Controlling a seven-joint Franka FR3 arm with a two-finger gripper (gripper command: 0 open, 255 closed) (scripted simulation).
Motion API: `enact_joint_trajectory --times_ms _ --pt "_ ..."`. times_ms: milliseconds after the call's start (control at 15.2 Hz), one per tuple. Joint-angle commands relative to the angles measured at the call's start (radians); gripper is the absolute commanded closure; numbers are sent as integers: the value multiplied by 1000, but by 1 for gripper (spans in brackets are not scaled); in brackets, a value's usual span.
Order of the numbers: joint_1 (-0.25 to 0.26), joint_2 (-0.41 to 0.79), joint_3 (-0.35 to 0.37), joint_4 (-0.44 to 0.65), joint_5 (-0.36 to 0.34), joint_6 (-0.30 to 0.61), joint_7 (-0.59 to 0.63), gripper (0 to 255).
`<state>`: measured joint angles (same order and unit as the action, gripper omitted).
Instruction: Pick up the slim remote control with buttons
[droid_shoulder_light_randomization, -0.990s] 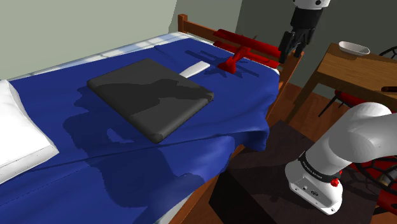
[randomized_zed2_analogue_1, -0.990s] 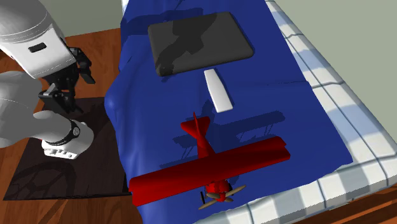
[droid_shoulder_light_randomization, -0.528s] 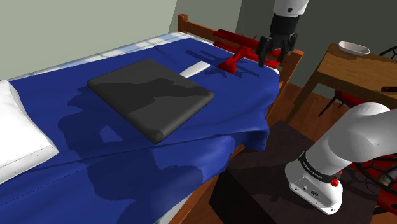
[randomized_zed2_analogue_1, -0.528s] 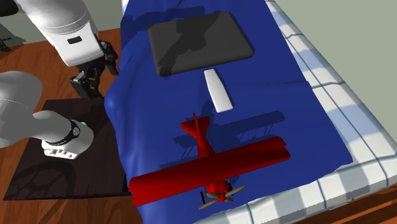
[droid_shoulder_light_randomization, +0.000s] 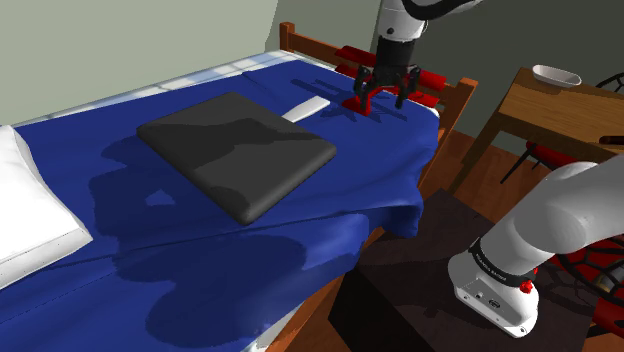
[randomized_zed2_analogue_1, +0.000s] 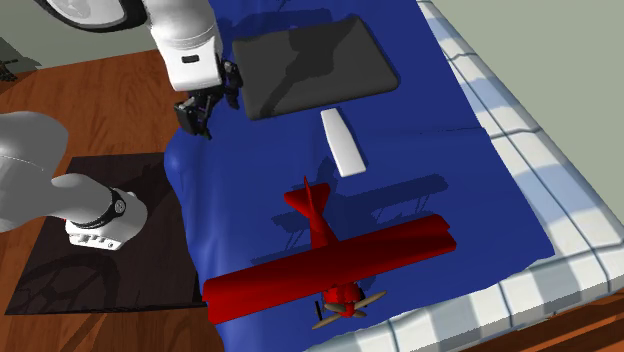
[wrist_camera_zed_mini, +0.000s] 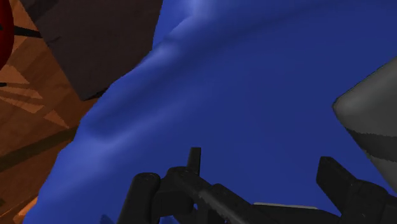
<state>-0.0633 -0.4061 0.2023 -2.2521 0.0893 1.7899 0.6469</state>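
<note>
The slim white remote (randomized_zed2_analogue_1: 342, 142) lies flat on the bed's blue cover (randomized_zed2_analogue_1: 430, 150), between the dark grey pad (randomized_zed2_analogue_1: 315, 62) and the tail of the red toy biplane (randomized_zed2_analogue_1: 335, 265). The end effector (randomized_zed2_analogue_1: 207, 108) hangs above the cover's edge beside the pad, apart from the remote. It is released, its fingers (wrist_camera_zed_mini: 143, 197) spread around nothing.

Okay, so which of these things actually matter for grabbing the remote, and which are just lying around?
For the job:
slim white remote
gripper, open

Just lying about:
dark grey pad
red toy biplane
white pillow
bowl
</note>
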Motion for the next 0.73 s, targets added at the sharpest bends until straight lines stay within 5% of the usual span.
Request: enact_joint_trajectory --times_ms 0,660 --pt "-10 68 32 43 2 34 102 0" --pt "-33 451 109 333 -94 151 562 0"
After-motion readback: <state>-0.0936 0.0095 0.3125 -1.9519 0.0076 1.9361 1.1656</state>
